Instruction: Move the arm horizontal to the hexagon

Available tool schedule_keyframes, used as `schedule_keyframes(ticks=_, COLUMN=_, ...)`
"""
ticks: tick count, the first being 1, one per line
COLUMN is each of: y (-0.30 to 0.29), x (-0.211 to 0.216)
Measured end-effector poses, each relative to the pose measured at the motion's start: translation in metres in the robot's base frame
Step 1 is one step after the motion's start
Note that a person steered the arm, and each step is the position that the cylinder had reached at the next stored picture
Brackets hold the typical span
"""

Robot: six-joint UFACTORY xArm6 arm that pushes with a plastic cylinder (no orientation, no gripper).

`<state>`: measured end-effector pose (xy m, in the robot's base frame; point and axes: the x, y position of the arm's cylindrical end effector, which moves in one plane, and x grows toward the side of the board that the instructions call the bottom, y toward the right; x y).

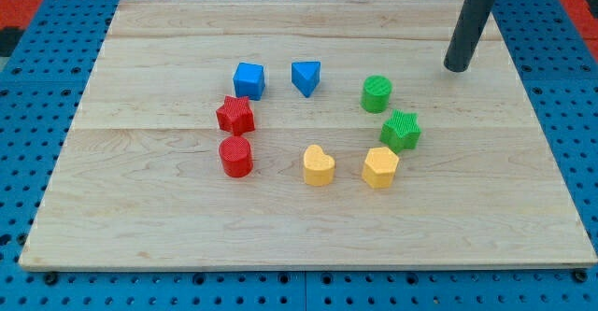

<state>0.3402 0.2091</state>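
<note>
My tip [458, 67] low at the view's upper right, rod upright.

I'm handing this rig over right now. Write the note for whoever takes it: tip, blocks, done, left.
My tip rests on the board near the view's top right, touching no block; the nearest is the green cylinder, to its lower left.
The yellow hexagon sits at the lower right of the block ring, below the green star and right of the yellow heart.
Done: nothing apparent; the tip is well above the hexagon's row.
Left: probably bring the tip down the view's right side until level with the hexagon.
</note>
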Motion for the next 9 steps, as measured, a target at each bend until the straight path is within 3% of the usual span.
schedule_keyframes(ticks=3, y=-0.008, x=0.016)
schedule_keyframes(ticks=4, y=0.011, x=0.055)
schedule_keyframes(ticks=5, y=0.014, x=0.131)
schedule_keyframes(ticks=6, y=0.004, x=0.165)
schedule_keyframes(ticks=9, y=-0.007, x=0.169)
